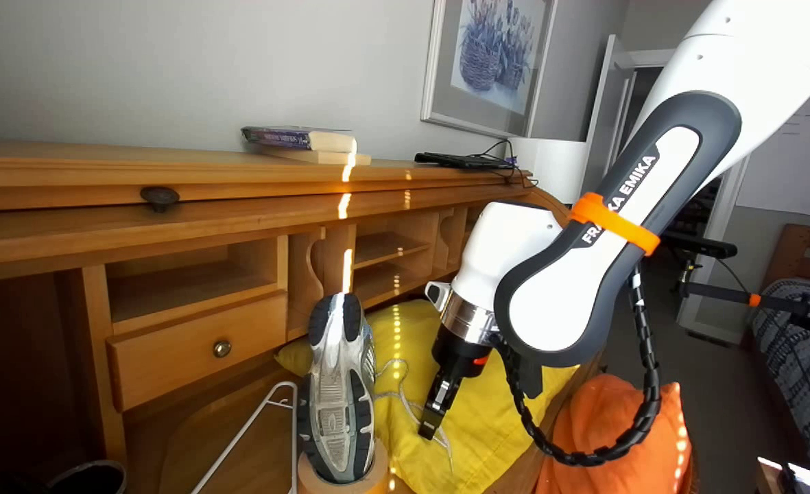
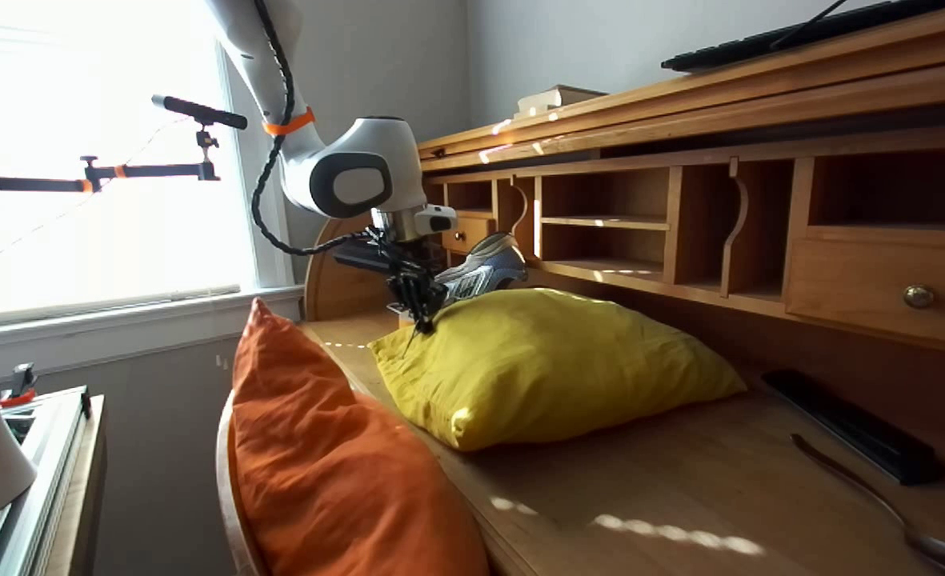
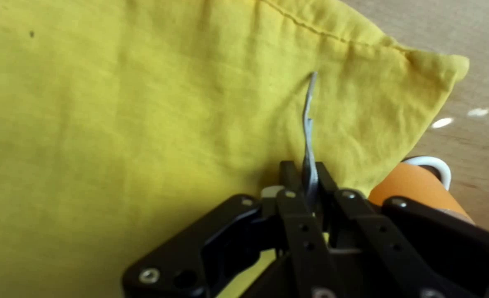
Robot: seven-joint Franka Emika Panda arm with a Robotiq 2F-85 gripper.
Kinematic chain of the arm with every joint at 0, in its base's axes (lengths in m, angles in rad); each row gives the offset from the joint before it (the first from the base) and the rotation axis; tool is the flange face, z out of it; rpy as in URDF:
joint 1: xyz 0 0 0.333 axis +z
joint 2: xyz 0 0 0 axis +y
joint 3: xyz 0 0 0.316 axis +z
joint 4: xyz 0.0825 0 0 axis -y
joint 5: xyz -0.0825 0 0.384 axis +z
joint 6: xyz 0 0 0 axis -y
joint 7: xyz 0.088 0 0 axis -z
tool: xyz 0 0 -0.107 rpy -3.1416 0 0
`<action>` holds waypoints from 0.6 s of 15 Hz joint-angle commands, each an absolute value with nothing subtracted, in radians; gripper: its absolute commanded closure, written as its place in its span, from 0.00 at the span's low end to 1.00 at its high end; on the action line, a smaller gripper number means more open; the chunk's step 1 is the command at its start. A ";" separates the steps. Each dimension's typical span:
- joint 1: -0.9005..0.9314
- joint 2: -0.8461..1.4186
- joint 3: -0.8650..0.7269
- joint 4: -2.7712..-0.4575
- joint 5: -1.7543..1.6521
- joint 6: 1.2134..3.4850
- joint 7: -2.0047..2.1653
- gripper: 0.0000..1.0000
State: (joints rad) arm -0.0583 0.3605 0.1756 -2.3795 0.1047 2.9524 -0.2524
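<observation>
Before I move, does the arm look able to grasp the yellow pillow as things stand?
Probably not yet: the gripper looks shut on the shoelace and would likely have to release it first. Otherwise the way seems free, since the yellow pillow lies close beneath the gripper.

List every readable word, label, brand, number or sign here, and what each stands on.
"FR...KA EMIKA": robot arm, middle letters hidden by an orange band.
Upper book: spine lettering too blurred to read.
Shoe: sole mark too small to read.
White wall panel: faint marks, unreadable.
</observation>
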 commanded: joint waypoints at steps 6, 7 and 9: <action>-0.091 0.344 0.219 -2.381 0.120 2.951 -0.247 0.99; -0.093 0.343 0.221 -2.380 0.120 2.951 -0.247 0.98; -0.097 0.344 0.224 -2.378 0.121 2.951 -0.247 0.99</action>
